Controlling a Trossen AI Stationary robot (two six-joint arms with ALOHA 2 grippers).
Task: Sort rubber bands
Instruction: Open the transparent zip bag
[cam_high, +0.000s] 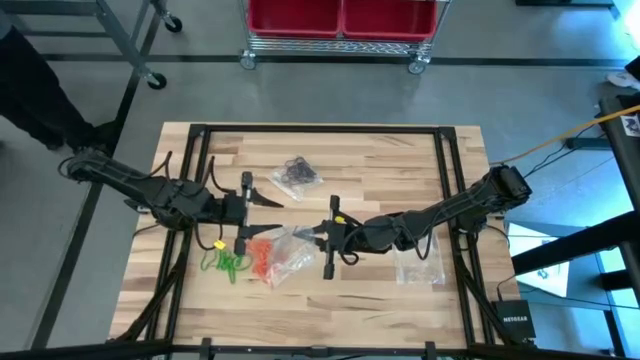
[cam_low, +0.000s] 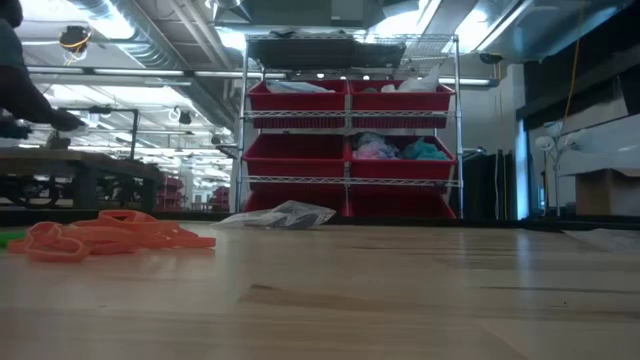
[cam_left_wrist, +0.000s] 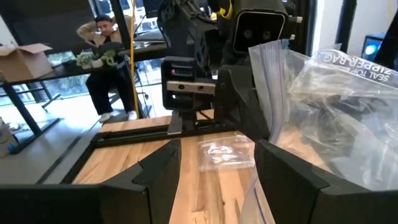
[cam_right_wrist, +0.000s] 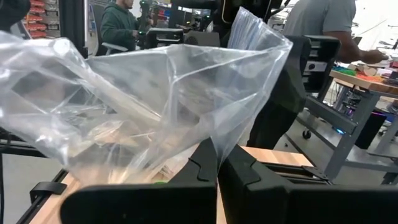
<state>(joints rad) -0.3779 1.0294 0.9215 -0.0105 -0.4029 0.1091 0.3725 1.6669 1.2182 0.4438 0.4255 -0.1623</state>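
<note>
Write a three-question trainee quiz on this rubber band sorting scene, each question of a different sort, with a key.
1. True or false: the right tool is shut on a clear bag.
2. Multiple choice: in the high view, the black bands lie A) inside a bag toward the table's far side, B) loose beside the green bands, C) between the left tool's fingers.
3. Fill in: the left tool is ____, with nothing between its fingers.

Key: 1 true; 2 A; 3 open.
</note>
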